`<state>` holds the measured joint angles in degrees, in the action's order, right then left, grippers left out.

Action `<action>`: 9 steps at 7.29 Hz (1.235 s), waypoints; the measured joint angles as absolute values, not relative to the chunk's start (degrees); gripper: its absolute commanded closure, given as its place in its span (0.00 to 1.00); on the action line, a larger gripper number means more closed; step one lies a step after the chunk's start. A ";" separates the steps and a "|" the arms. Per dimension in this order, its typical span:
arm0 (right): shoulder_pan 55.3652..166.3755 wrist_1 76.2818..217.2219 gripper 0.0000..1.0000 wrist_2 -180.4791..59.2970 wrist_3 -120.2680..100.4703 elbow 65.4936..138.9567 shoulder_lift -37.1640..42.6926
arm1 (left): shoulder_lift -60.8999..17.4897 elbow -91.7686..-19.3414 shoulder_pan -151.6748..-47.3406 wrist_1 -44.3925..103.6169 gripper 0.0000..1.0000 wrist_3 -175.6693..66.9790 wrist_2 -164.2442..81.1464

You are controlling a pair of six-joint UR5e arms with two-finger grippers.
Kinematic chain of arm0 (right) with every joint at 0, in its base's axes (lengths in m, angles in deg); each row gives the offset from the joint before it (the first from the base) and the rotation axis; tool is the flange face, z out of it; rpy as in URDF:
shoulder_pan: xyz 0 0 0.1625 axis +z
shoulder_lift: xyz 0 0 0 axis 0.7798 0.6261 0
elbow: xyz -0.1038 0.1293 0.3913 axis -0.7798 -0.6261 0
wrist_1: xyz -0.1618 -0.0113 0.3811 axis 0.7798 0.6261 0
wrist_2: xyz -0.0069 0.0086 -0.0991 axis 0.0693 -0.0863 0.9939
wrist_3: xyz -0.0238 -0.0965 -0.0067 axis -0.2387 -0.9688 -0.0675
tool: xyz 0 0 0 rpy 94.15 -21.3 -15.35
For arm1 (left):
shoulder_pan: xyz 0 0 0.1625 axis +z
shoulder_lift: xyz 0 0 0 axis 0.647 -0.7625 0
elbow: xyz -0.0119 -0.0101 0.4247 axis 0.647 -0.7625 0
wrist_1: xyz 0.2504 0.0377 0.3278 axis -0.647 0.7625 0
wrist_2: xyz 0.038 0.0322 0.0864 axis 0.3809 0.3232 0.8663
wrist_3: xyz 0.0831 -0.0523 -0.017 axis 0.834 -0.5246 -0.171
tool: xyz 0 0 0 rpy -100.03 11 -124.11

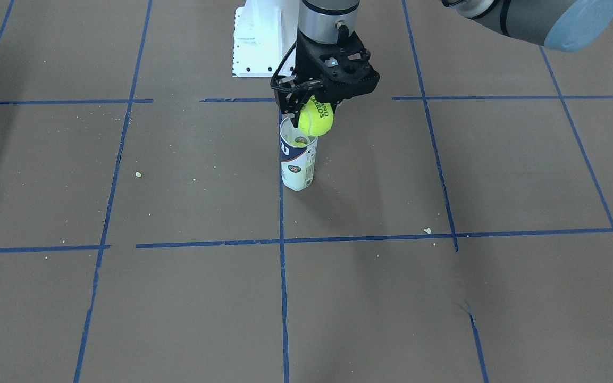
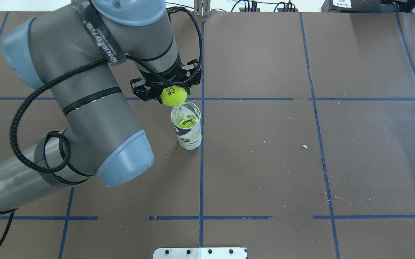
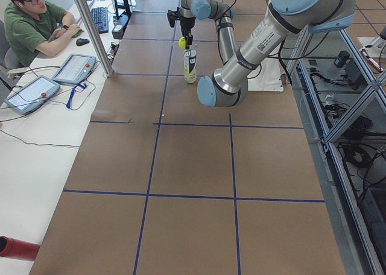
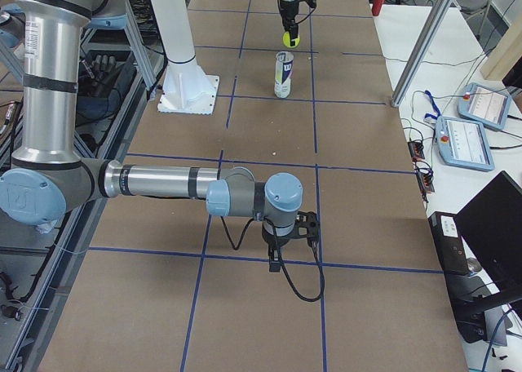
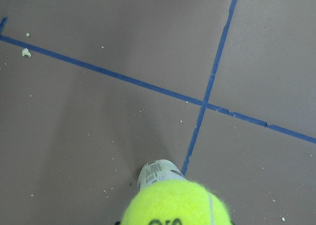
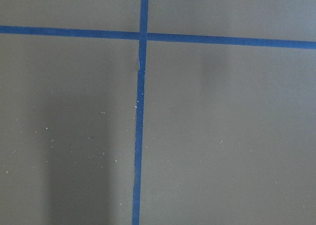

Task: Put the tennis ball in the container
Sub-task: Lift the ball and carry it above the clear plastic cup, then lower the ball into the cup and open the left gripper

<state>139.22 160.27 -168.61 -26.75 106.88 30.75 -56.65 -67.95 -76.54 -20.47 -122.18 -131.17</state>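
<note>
The tennis ball (image 1: 316,118), yellow-green with black lettering, hangs in my left gripper (image 1: 314,110), which is shut on it. It sits just above the rim of the container (image 1: 298,162), a little off the middle of its mouth. The container (image 2: 189,131) stands upright near a tape crossing, and a second yellow ball (image 2: 187,122) lies inside it. In the left wrist view the tennis ball (image 5: 177,203) fills the bottom edge, with the container's lower end peeking out behind it. My right gripper (image 4: 294,233) hovers low over the table far from the can; I cannot tell whether it is open or shut.
The white pedestal base (image 1: 255,42) stands just behind the can on the robot's side. My left arm's elbow (image 2: 121,162) hangs over the table beside the can. A seated operator (image 3: 36,22) and tablets (image 3: 73,68) are along the far table edge.
</note>
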 measured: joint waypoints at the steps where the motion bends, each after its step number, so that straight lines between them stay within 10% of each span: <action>1: 139.22 160.27 0.00 -168.61 -26.75 106.88 30.75 | -56.62 -67.54 -75.73 -20.39 0.67 -122.33 -131.07; 3: 139.22 160.27 0.00 -168.61 -26.75 106.90 30.70 | -56.55 -67.36 -75.11 -20.30 0.58 -122.36 -131.01; 5: 139.22 160.27 0.00 -168.61 -26.75 106.89 30.72 | -56.43 -67.38 -75.05 -20.18 0.01 -122.01 -130.98; 9: 139.22 160.28 0.00 -168.61 -26.75 106.90 30.72 | -56.40 -67.82 -75.03 -20.14 0.01 -121.71 -130.94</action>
<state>139.22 160.28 -168.61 -26.75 106.90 30.72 -56.40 -67.82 -75.03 -20.14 -121.71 -130.94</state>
